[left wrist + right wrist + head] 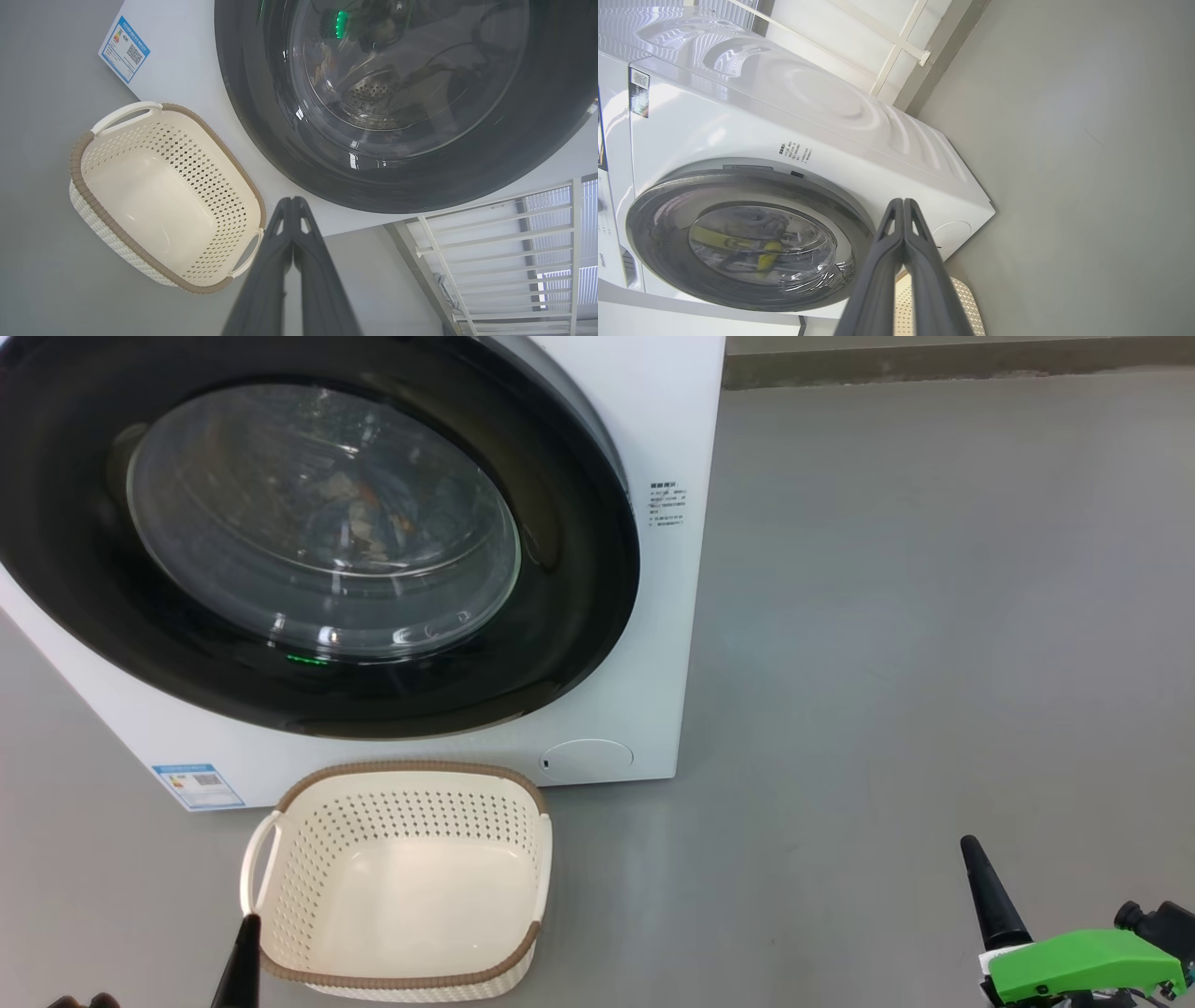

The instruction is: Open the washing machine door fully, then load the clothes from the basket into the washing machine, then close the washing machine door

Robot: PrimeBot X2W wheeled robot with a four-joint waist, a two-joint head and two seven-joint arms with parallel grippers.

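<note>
The washing machine stands white and wide across the head view, and the washing machine door lies flat against its front. Behind the glass, the clothes show dimly as bluish fabric with orange spots. On the floor before the machine sits the cream basket with nothing in it. My left gripper is shut, its tip by the basket's near left rim. Low at the right, my right gripper is shut over bare floor. From the left wrist, the left gripper points between basket and door. The right gripper points at the machine's lower front.
Grey floor spreads wide to the right of the machine. A blue label and a round cover sit low on its front. A white slatted frame stands beside the machine. A wall base runs along the back.
</note>
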